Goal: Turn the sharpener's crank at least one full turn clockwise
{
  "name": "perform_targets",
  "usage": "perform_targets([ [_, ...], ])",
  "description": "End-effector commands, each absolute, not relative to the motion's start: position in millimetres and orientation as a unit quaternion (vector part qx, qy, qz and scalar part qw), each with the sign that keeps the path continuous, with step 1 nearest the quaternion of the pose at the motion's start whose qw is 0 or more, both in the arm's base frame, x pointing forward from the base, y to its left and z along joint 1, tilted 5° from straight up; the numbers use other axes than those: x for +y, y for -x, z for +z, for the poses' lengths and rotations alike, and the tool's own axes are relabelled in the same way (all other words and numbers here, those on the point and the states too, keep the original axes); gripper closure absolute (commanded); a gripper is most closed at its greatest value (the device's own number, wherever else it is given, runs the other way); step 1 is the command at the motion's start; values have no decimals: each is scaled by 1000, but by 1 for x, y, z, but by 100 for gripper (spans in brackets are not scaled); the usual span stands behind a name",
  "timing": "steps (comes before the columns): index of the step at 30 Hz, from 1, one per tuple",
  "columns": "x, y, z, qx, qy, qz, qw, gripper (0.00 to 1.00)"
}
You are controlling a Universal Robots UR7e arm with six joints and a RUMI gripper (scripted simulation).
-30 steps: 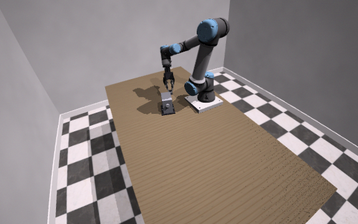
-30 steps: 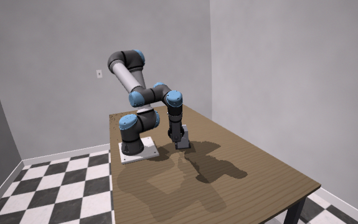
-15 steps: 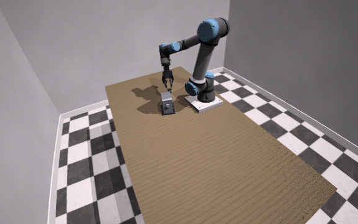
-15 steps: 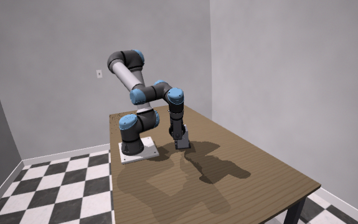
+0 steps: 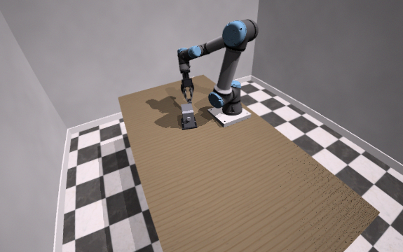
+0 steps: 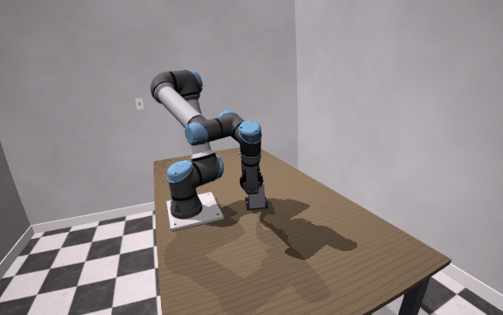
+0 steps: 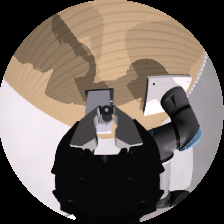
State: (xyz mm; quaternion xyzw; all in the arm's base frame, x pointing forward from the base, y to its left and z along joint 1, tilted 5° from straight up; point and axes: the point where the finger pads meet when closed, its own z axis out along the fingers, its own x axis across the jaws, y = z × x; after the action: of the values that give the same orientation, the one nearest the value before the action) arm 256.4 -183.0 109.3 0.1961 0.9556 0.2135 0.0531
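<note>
The sharpener [image 5: 188,117] is a small grey box on a dark base, standing on the wooden table beside the arm's base. It also shows in the exterior view [image 6: 256,199] and in the wrist view [image 7: 99,102]. My gripper [image 5: 188,98] hangs straight down over the sharpener's far side. In the wrist view my gripper [image 7: 106,106] is shut on the crank's dark round handle [image 7: 105,111], which sits between the fingertips just in front of the box. The crank arm itself is mostly hidden by my fingers.
The arm's white base plate [image 5: 228,117] stands right of the sharpener, close by; it shows in the wrist view [image 7: 162,92] too. The table's far edge lies just behind the gripper. The long table stretches toward the near camera.
</note>
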Motion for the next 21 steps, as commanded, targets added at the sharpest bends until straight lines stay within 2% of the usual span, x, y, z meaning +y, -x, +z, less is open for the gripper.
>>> perform_targets([
  [1, -186, -263, 114, 956, -196, 213, 54, 91],
  [21, -193, -281, 119, 956, -195, 212, 55, 91],
])
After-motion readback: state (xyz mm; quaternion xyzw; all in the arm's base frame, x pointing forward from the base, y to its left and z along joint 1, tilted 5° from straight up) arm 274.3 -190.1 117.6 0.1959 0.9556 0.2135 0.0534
